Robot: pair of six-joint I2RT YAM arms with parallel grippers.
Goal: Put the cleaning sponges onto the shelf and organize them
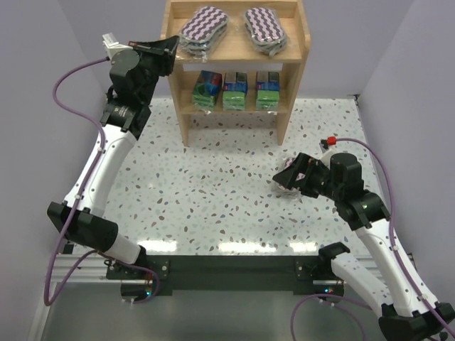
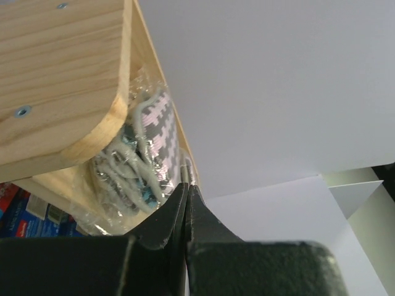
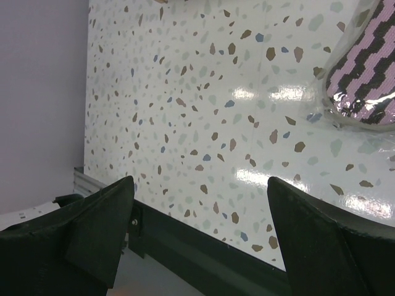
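Observation:
The wooden shelf (image 1: 297, 67) stands at the back. Two oval purple-zigzag pads (image 1: 204, 28) (image 1: 264, 28) lie on its top tier. Three green-and-blue packs (image 1: 235, 90) stand on the lower tier. My left gripper (image 1: 170, 55) is shut at the shelf's top left corner. In the left wrist view its tips (image 2: 186, 188) are right by the left pad's wrapper (image 2: 157, 132), beside the side panel (image 2: 62, 80). A third pad (image 1: 283, 177) lies on the table, partly under my open right gripper (image 1: 297, 174). In the right wrist view that pad (image 3: 364, 80) is up right of the empty gripper (image 3: 200, 203).
The speckled table (image 1: 213, 192) has white walls on the left, right and back. Its dark front rail (image 3: 203, 246) runs well in front of the right fingers. The blue packs (image 2: 24, 216) show at the lower left of the left wrist view.

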